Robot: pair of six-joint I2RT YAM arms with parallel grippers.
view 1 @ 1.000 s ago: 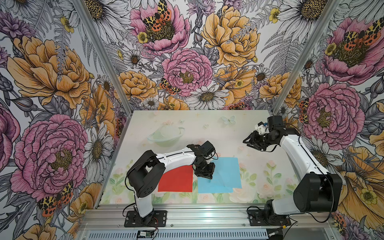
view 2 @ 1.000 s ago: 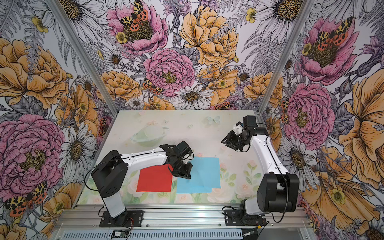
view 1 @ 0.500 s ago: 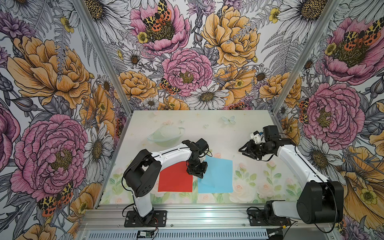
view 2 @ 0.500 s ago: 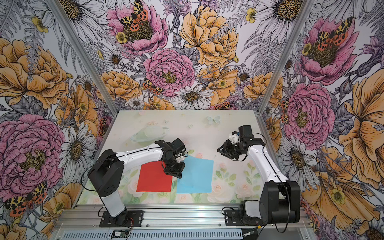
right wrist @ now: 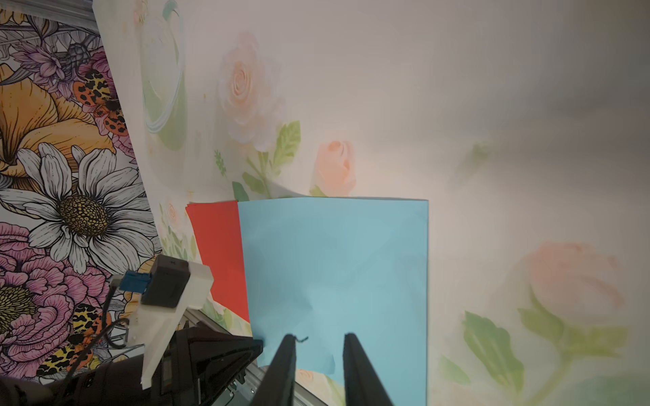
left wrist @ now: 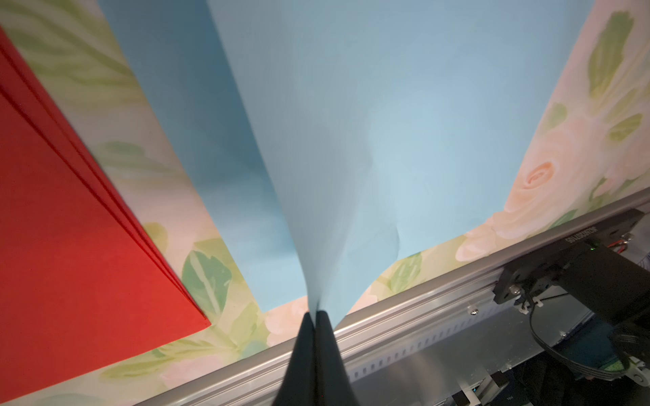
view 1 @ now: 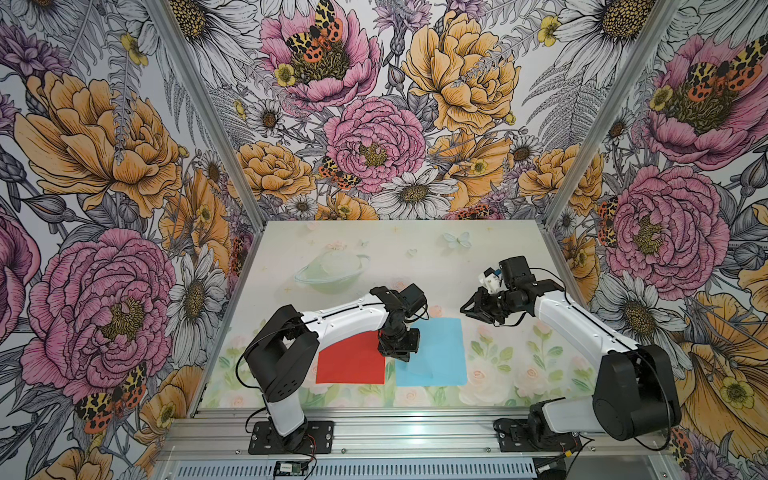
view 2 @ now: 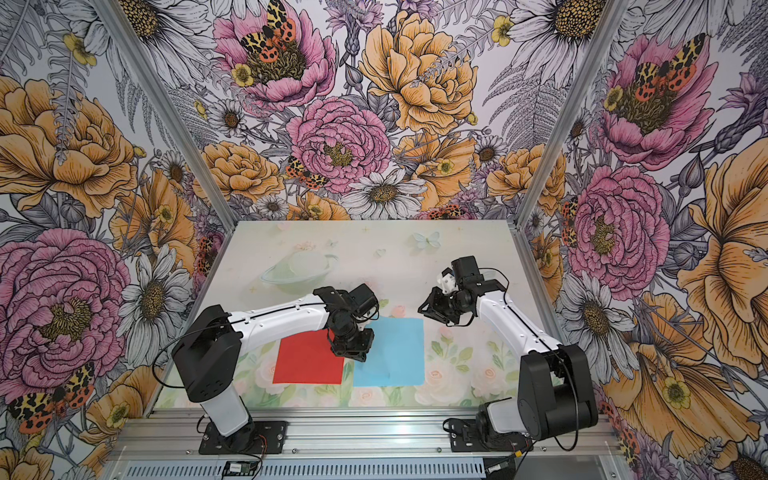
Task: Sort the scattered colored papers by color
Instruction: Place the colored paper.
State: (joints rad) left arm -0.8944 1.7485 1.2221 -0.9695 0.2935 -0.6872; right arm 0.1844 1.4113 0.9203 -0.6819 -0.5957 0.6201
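Observation:
Red papers point(view 1: 350, 360) lie stacked at the near left of the table, their edges slightly fanned in the left wrist view point(left wrist: 70, 228). Beside them to the right lie the blue papers point(view 1: 436, 353) point(view 2: 395, 353). My left gripper point(view 1: 397, 352) point(left wrist: 316, 314) is shut on the left edge of the top blue sheet point(left wrist: 387, 123), which rises off a lower blue sheet point(left wrist: 183, 105). My right gripper point(view 1: 467, 309) point(right wrist: 318, 338) hovers open over the blue pile's far right corner, nothing between its fingers.
The tabletop point(view 1: 415, 266) carries pale printed roses, a butterfly and a ringed planet. Floral walls close in left, back and right. An aluminium rail point(view 1: 415, 419) with both arm bases runs along the near edge.
The left gripper has dragged the top blue sheet leftward, lining it up over the lower one. The right arm has come nearer and leftward to the blue pile's far corner, its jaws narrowing.

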